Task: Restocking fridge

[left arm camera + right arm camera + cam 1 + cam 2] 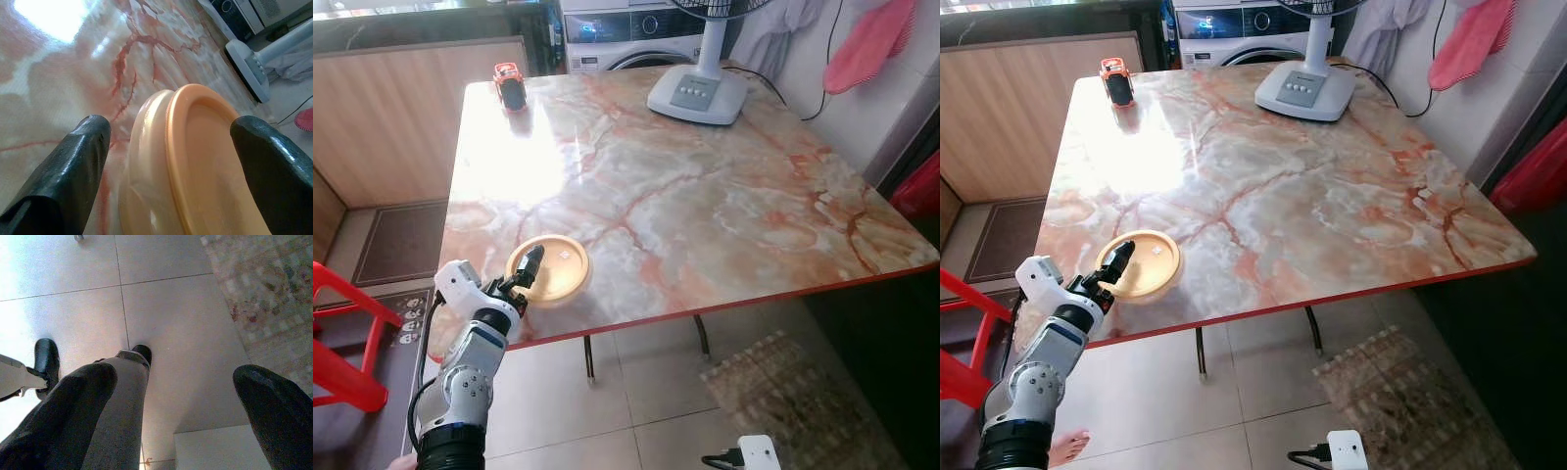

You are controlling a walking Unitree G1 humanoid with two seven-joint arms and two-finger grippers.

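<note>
Here the plate (549, 267) lies flat near the worktop's (705, 196) front left corner; the left gripper (527, 269) sits at its near rim, jaws apart astride the edge, right gripper (171, 421) hanging apart, far off

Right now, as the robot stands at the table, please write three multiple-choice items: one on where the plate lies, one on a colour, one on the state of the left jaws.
1. Where does the plate lie on the marble table?
A. near the edge closest to the robot
B. beside the fan base
C. at the far corner by the toy car

2. What colour is the plate?
A. blue
B. orange-yellow
C. white

3. How do the jaws of the left gripper stand?
A. shut on the plate
B. shut, empty
C. open, one finger on each side of the plate

Answers:
1. A: it lies by the near edge, far from the fan base and toy car.
2. B: both eye views show it so.
3. C: the left wrist view shows gaps beside both fingers.
</note>
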